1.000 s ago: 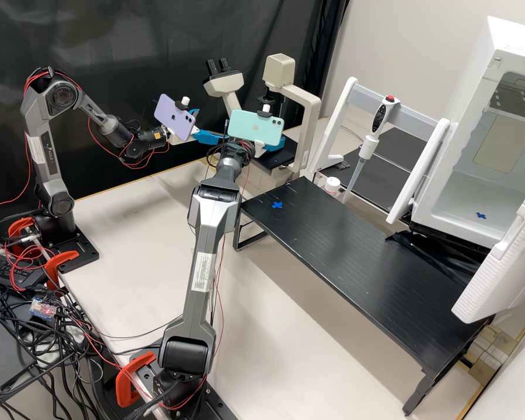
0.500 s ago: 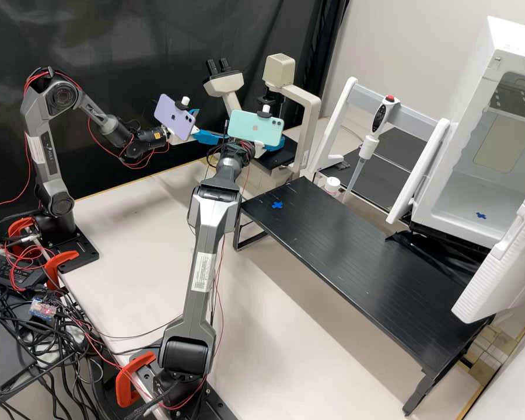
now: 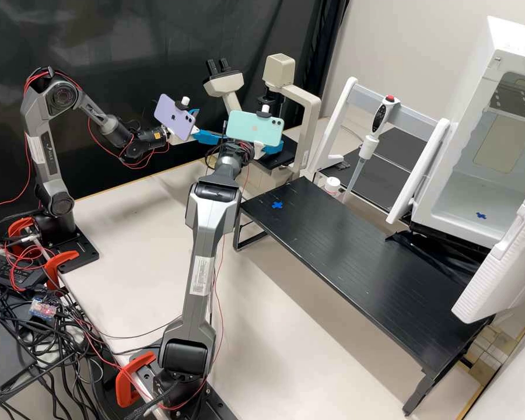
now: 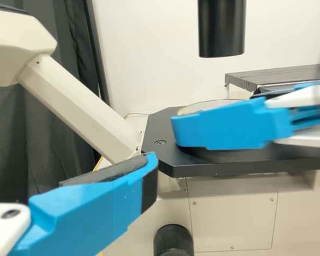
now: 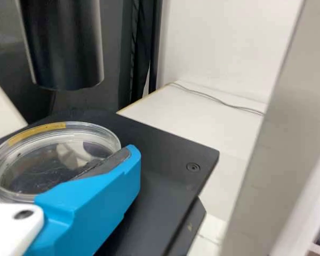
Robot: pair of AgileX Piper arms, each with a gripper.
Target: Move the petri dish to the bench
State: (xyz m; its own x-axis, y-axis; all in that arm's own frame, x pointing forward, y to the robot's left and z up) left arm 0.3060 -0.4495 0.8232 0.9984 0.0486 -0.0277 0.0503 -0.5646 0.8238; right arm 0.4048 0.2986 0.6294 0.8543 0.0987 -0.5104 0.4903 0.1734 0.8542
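Observation:
My left gripper point(image 3: 211, 125) stands open beside the microscope; in the left wrist view, one finger of this left gripper point(image 4: 69, 173) shows at lower left, its dark pad facing nothing. At the microscope stage point(image 3: 283, 156) is my right gripper point(image 3: 275, 146), partly behind the teal phone. The right wrist view has this right gripper point(image 5: 61, 152) shut on the clear round petri dish point(image 5: 53, 157), which has a yellow strip on its rim. The dish is level; whether it touches the stage I cannot tell. Its edge point(image 4: 208, 106) also shows above a blue finger in the left wrist view.
The microscope's black tube point(image 4: 221, 29) hangs above the stage, and its cream frame point(image 3: 311, 116) rises at the right. A black raised bench point(image 3: 356, 251) with a blue cross stands nearer. Behind it are a pipette point(image 3: 370, 143) and an open white chamber point(image 3: 478, 192).
My right arm has shifted very slightly left in the high view, its teal phone along with it. The left arm has kept still.

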